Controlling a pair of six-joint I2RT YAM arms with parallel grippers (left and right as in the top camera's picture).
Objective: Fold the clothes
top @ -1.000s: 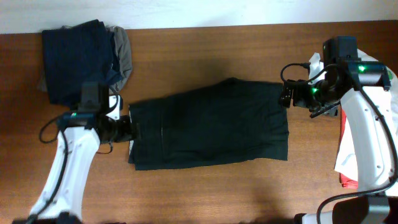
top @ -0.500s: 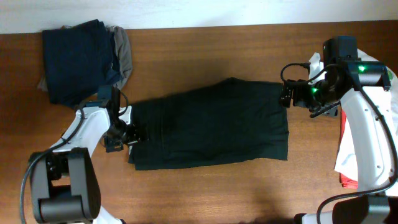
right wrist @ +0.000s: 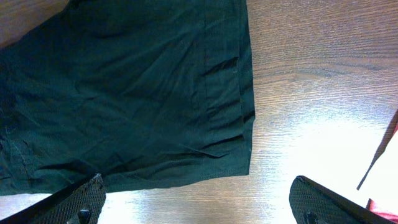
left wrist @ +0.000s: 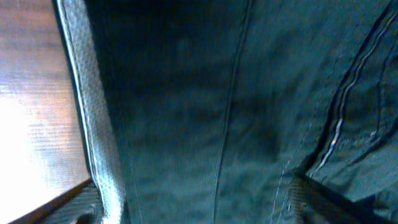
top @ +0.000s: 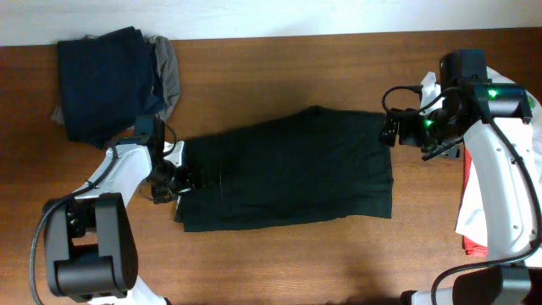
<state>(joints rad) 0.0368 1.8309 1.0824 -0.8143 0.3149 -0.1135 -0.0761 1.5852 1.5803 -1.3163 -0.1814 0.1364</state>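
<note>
A large black garment (top: 288, 169) lies spread flat in the middle of the table. My left gripper (top: 180, 180) is low over its left edge. In the left wrist view the black cloth (left wrist: 205, 93) fills the frame, and its hemmed edge runs between the wide-apart fingertips (left wrist: 81, 208) of the left gripper (left wrist: 199, 208). My right gripper (top: 391, 131) hovers by the garment's upper right corner. It is open (right wrist: 202, 208) with only bare table between its fingers, and the cloth's edge (right wrist: 245, 93) lies just ahead.
Folded navy clothes (top: 106, 80) with a grey one (top: 169, 72) beside them sit stacked at the back left corner. White and red clothes (top: 472, 220) lie at the right edge under the right arm. Bare wood (top: 279, 263) runs along the front.
The left arm has swung its elbow toward the back and settled lower on the black garment's left edge. The garment and the right arm have not moved.
</note>
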